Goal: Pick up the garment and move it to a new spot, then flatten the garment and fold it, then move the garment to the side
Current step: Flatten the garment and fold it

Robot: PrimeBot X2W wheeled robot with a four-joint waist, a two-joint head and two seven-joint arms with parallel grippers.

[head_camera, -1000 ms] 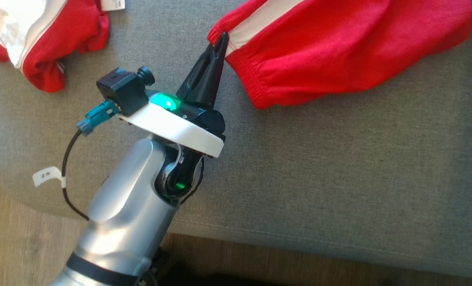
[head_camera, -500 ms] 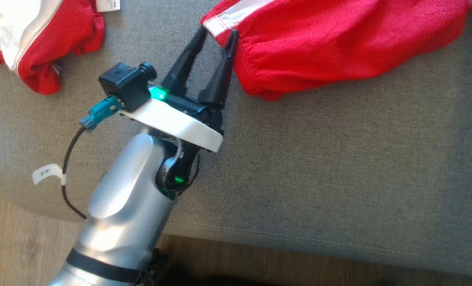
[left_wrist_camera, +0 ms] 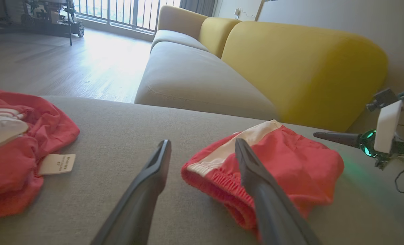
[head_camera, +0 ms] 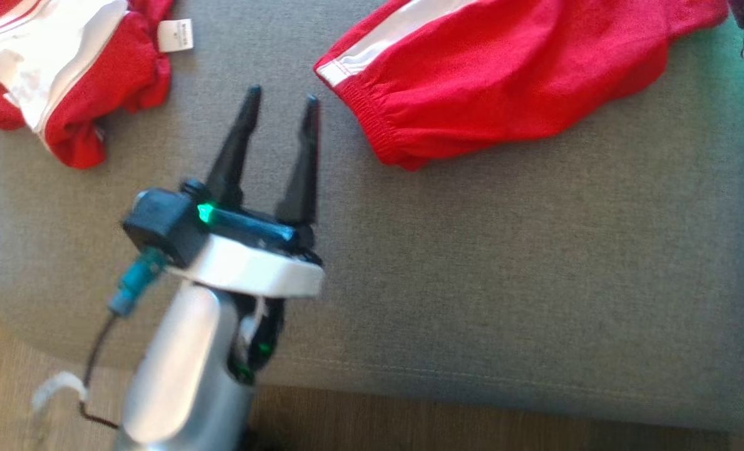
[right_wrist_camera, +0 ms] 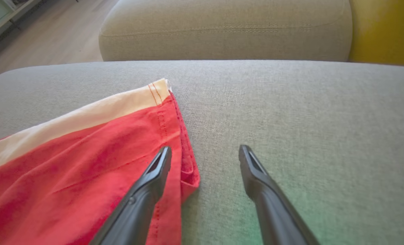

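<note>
The garment [head_camera: 503, 81] is red with a white side stripe and lies spread on the grey cushion [head_camera: 472, 282]. Its elastic hem points toward my left gripper [head_camera: 281, 95], which is open and hovers a short way left of the hem, touching nothing. The left wrist view has the same hem [left_wrist_camera: 222, 183] just beyond the open left gripper [left_wrist_camera: 202, 145]. At the garment's other end [right_wrist_camera: 69, 163], my right gripper [right_wrist_camera: 205, 149] is open. Its left finger stands over the stitched edge and its right finger over bare cushion.
A second red and white bundle [head_camera: 65, 81] with a white tag [head_camera: 176, 34] lies at the cushion's far left; whether it joins the garment I cannot tell. The cushion's front edge and wooden floor [head_camera: 409, 426] run below. A yellow-backed sofa [left_wrist_camera: 290, 64] stands beyond.
My left gripper opened, let go of the garment's hem corner and rose a little. The hem now lies flat on the cushion. The head camera also shifted slightly.
</note>
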